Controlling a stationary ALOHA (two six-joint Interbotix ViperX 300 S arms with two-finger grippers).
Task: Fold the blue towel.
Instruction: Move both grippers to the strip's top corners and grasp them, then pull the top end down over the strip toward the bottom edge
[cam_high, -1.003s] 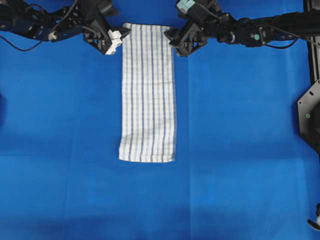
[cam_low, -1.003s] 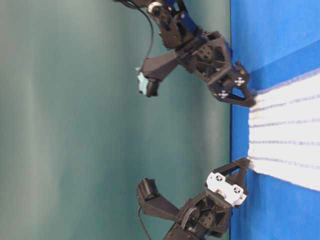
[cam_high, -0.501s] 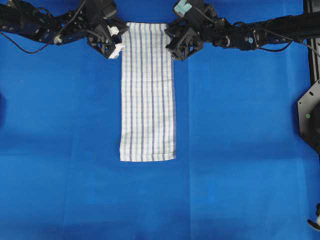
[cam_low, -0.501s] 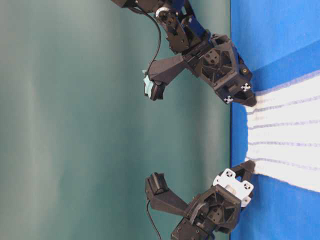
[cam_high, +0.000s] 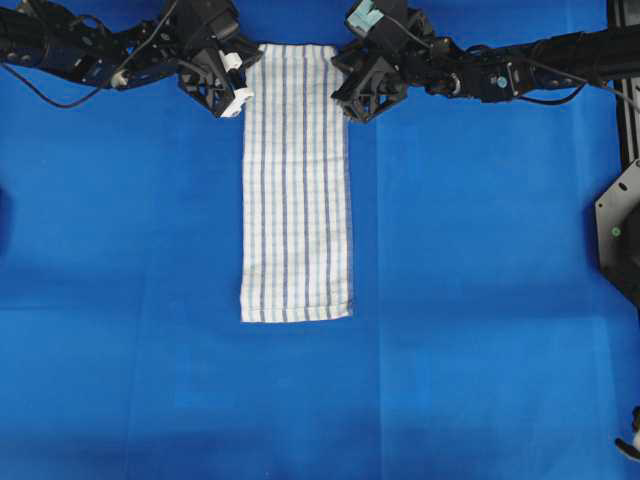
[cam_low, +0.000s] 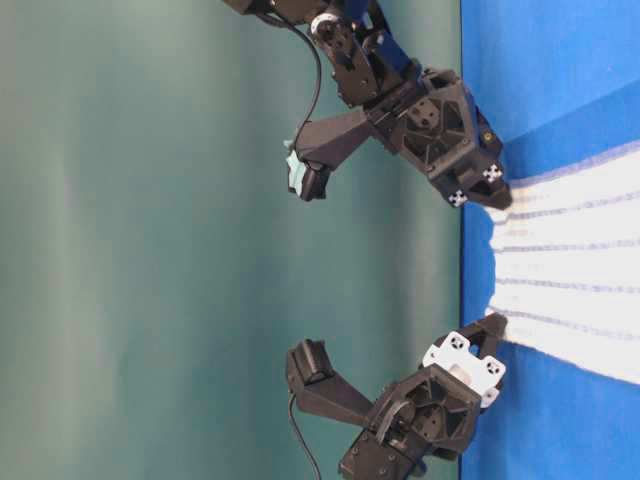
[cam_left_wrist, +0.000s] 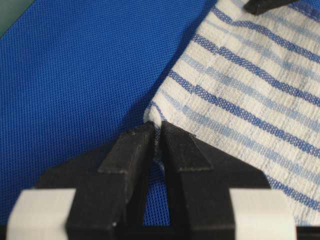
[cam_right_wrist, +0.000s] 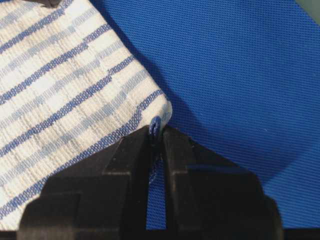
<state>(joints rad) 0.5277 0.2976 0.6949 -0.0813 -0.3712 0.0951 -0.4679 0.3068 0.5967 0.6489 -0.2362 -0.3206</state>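
Bkgd inventory: work surface covered w/ plain solid-blue sheet (cam_high: 480, 300), woven mesh texture in close views, faint creases, darker shading along near edge. Backdrop: flat dull teal-green wall (cam_low: 150, 240), no marks, meets sheet at straight edge in table-level view. Black metal bracket/frame (cam_high: 622, 215) at right margin of overhead view. Lighting even, soft shadows

One striped blue towel (cam_high: 296, 185), one solid-blue sheet (cam_high: 480, 300), two claws: left claw (cam_high: 243, 75), right claw (cam_high: 345, 80).
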